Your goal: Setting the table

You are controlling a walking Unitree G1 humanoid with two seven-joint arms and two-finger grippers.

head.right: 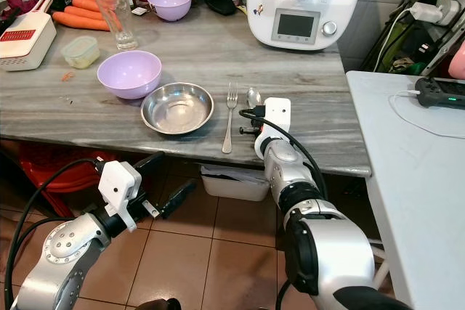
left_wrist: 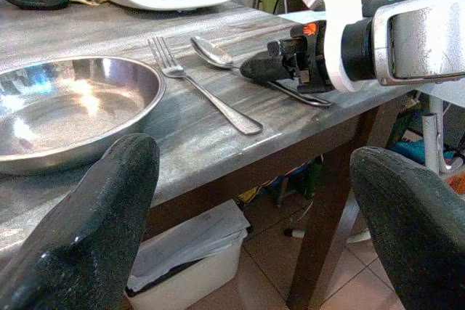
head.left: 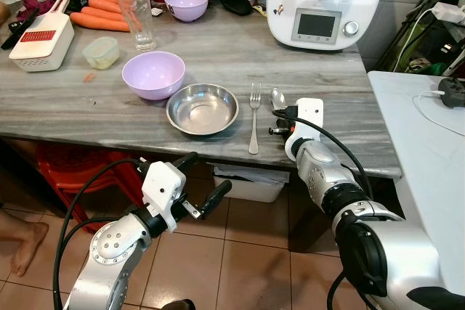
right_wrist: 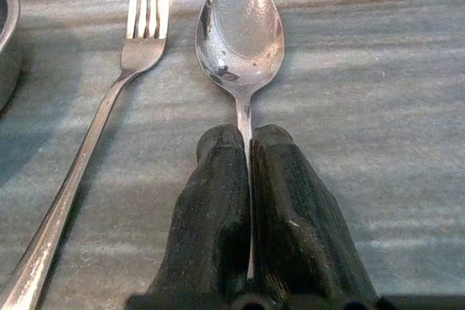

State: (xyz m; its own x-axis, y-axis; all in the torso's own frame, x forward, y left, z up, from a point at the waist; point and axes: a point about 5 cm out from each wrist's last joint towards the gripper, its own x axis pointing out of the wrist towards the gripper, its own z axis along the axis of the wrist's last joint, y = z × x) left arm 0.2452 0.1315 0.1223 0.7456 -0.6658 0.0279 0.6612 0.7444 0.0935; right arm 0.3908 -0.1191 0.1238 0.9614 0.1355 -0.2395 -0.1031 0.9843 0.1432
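Your right claw (right_wrist: 249, 172) is closed on the shiny metal spoon (right_wrist: 240, 23), just right of the silver fork (head.left: 253, 115); your left claw (head.left: 203, 183) hangs wide open below the grey marble desk (head.left: 218, 56).

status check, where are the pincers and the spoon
Right pincer shut on spoon, beside fork. Left pincer open, below table edge. Nothing blocking.

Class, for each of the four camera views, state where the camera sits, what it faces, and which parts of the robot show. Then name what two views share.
Left eye view: on the head, facing down at the table; both arms show.
Right eye view: same head, same scene.
Left wrist view: on the left wrist at the table edge, facing the steel bowl past the open left gripper.
Right wrist view: on the right wrist over the table, along the right gripper shut on the spoon.
Shared: both wrist views show the fork.
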